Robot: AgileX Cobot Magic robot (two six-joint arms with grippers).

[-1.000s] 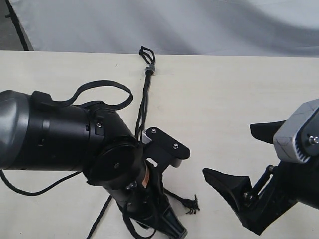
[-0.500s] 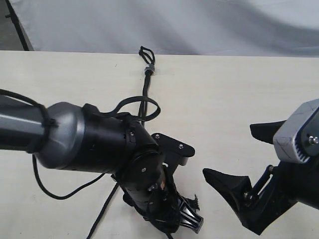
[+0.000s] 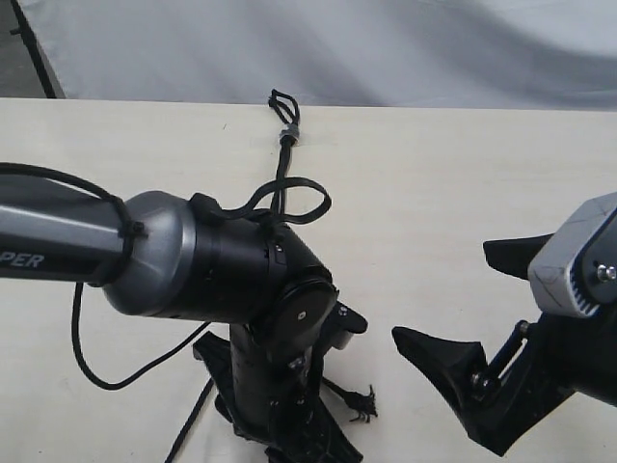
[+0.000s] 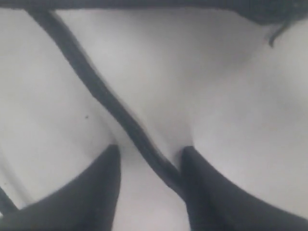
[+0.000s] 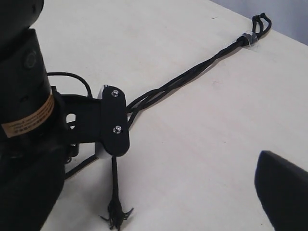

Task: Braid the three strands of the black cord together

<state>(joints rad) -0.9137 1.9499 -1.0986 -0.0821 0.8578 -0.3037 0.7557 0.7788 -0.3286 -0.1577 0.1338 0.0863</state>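
The black cord lies on the pale table, its short loops (image 3: 282,99) and grey band (image 3: 288,133) at the far edge. The three strands (image 5: 192,74) run from the band (image 5: 248,37) under my left arm. One frayed tip (image 3: 364,403) pokes out beside my left gripper (image 3: 301,436), which points down at the table. In the left wrist view one strand (image 4: 103,96) crosses diagonally between the parted fingers (image 4: 211,197) and touches one of them; the left gripper (image 4: 150,166) is open. My right gripper (image 3: 442,292) hangs open to the right, apart from the cord.
A thick smooth robot cable (image 3: 289,198) loops over the left arm's wrist, and another (image 3: 96,371) trails on the table at the left. The left arm's black bracket (image 5: 114,120) covers the strands' middle. A grey cloth backdrop (image 3: 386,48) lies beyond the table's far edge.
My left arm has swung right and turned, bringing its gripper down over a strand near the table's front. The frayed tip shifted slightly. The right gripper has not moved.
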